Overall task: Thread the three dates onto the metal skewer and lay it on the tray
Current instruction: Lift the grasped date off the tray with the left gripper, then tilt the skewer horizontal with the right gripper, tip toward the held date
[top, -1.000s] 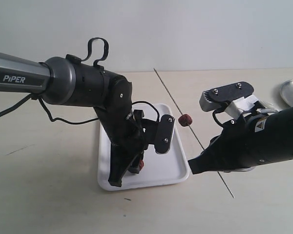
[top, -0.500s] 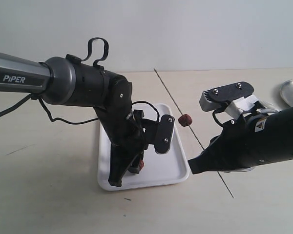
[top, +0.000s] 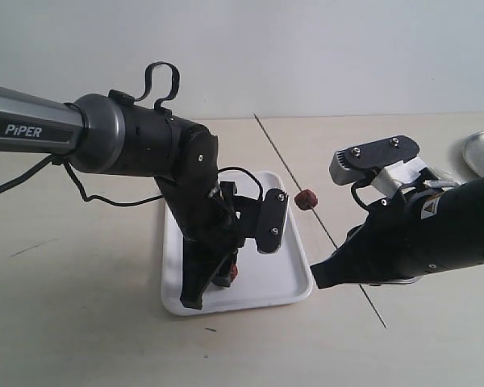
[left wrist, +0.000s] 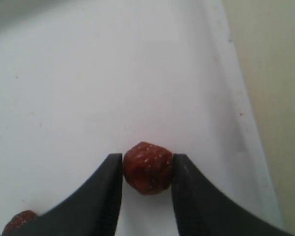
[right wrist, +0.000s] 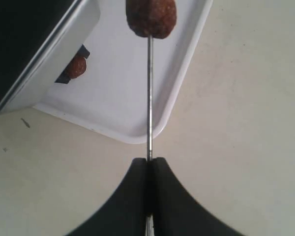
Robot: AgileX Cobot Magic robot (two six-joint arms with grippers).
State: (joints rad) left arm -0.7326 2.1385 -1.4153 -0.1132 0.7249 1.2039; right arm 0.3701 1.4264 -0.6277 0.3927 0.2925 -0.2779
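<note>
On the white tray (left wrist: 88,73) my left gripper (left wrist: 147,160) is shut on a dark red date (left wrist: 148,167). A second date (left wrist: 19,221) lies loose on the tray beside that gripper. The exterior view shows the left gripper (top: 214,286) pointing down onto the tray (top: 274,282), with one date (top: 234,272) next to its fingers. My right gripper (right wrist: 149,162) is shut on the thin metal skewer (right wrist: 149,98), which carries the third date (right wrist: 151,17). Over the tray's right edge the skewer (top: 339,250) slants across the table with that date (top: 306,198) on it.
A round silver dish (top: 482,149) sits at the far right edge of the table. The left arm's bulky body (top: 145,145) hangs over the tray's left half. The beige table (top: 81,322) lies around the tray.
</note>
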